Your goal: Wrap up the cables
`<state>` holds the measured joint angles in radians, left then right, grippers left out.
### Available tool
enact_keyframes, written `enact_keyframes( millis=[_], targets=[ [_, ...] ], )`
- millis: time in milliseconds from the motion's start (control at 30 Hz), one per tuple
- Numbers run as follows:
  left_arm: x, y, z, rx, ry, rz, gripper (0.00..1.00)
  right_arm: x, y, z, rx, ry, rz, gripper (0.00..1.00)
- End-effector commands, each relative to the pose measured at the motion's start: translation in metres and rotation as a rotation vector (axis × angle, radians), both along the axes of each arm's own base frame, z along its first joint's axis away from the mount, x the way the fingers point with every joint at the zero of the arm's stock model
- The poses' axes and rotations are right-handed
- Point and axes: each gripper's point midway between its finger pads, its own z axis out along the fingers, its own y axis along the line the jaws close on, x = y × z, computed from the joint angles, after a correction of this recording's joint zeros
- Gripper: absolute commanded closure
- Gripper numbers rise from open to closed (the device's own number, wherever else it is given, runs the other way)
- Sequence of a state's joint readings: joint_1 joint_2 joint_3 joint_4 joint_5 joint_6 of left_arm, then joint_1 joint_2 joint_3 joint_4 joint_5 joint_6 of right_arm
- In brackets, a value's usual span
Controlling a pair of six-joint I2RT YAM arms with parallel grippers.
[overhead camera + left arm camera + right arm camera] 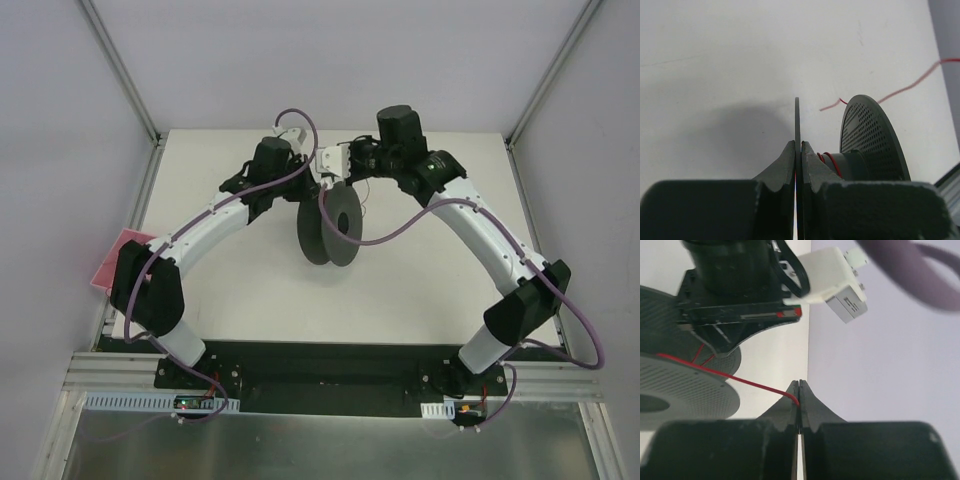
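Note:
A black spool [335, 226] stands on edge in the middle of the white table [420, 290]. My left gripper [797, 146] is shut on the spool's thin near flange [797, 120]; in the top view it [304, 193] sits at the spool's upper left. A few turns of thin red wire [833, 163] lie on the hub, beside the perforated far flange [871, 140]. A loose strand [912, 86] runs off to the upper right. My right gripper [799, 389] is shut on the red wire [745, 380], which runs taut from the spool [682, 390].
The left arm's wrist [735, 285] and a white camera box [832, 277] hang close beside the right gripper. A pink bin sits at the table's left edge. Enclosure walls and frame posts [120, 70] ring the table.

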<state>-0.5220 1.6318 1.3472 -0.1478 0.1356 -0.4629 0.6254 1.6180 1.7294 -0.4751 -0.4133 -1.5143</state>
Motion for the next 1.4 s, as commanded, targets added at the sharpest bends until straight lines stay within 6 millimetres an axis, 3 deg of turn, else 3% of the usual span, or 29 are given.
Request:
enact_keyframes(
  millis=[0, 200, 467, 733, 867, 1033, 1233, 1367],
  targets=[
    [-0.015, -0.024, 0.054, -0.179, -0.133, -0.152, 1.00, 0.014, 0.004, 0.075, 0.242, -0.068, -0.012, 1.00],
    [-0.014, -0.031, 0.054, -0.257, -0.052, -0.139, 1.00, -0.005, 0.014, 0.091, 0.302, -0.099, 0.047, 1.00],
    [0.013, -0.018, 0.040, -0.389, 0.205, 0.074, 1.00, -0.043, 0.027, 0.101, 0.299, -0.247, 0.149, 1.00],
    [0.016, -0.028, 0.059, -0.440, 0.232, 0.057, 1.00, -0.080, 0.039, 0.083, 0.265, -0.296, 0.256, 1.00],
    [0.001, -0.042, 0.072, -0.373, 0.126, -0.042, 1.00, -0.059, 0.044, 0.080, 0.257, -0.314, 0.190, 1.00],
    [-0.012, -0.041, 0.073, -0.349, 0.078, -0.081, 1.00, -0.015, 0.042, 0.102, 0.269, -0.365, 0.056, 1.00],
    [-0.031, -0.043, 0.096, -0.374, -0.067, -0.201, 1.00, 0.027, 0.027, 0.101, 0.280, -0.352, -0.052, 0.99],
    [-0.045, -0.046, 0.104, -0.392, -0.154, -0.293, 1.00, 0.038, 0.024, 0.088, 0.280, -0.310, -0.088, 1.00]
  ],
)
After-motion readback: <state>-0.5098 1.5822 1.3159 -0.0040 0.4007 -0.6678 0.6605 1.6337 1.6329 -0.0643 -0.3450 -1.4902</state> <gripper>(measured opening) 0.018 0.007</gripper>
